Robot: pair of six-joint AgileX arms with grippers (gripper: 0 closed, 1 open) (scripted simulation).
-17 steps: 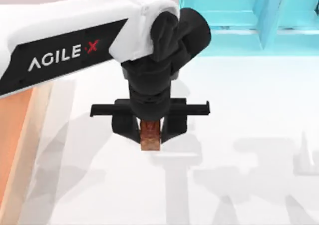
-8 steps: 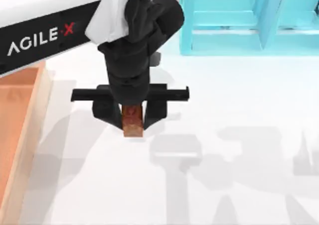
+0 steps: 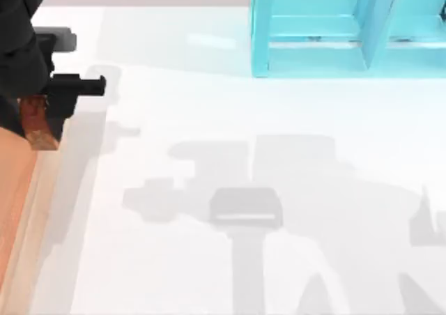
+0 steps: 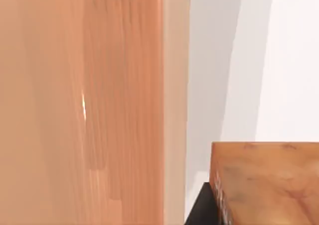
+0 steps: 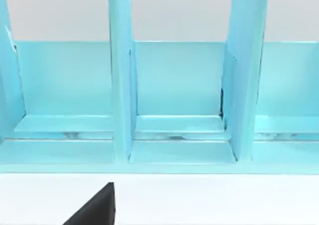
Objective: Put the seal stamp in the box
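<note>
Black left gripper (image 3: 36, 116): clamped on the seal stamp (image 3: 35, 123), carried high so it clears the rim.
Stamp position: above the box (image 3: 38, 189) rim at the table's left edge.
Next, likely: inward, then release.
Right arm: parked facing turquoise shelf (image 5: 174, 100).

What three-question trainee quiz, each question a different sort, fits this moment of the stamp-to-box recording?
1. True or false: the small reddish-brown mottled seal stamp lies loose on the white table.
2. Which arm's end effector grips it? A left, B right.
3. Fill in: the stamp hangs at the light tan rim of the shallow wooden ____.

Key: 1 false, the left end effector is shut on it; 2 A; 3 box, at the top view's left edge, away from the turquoise shelf unit.
</note>
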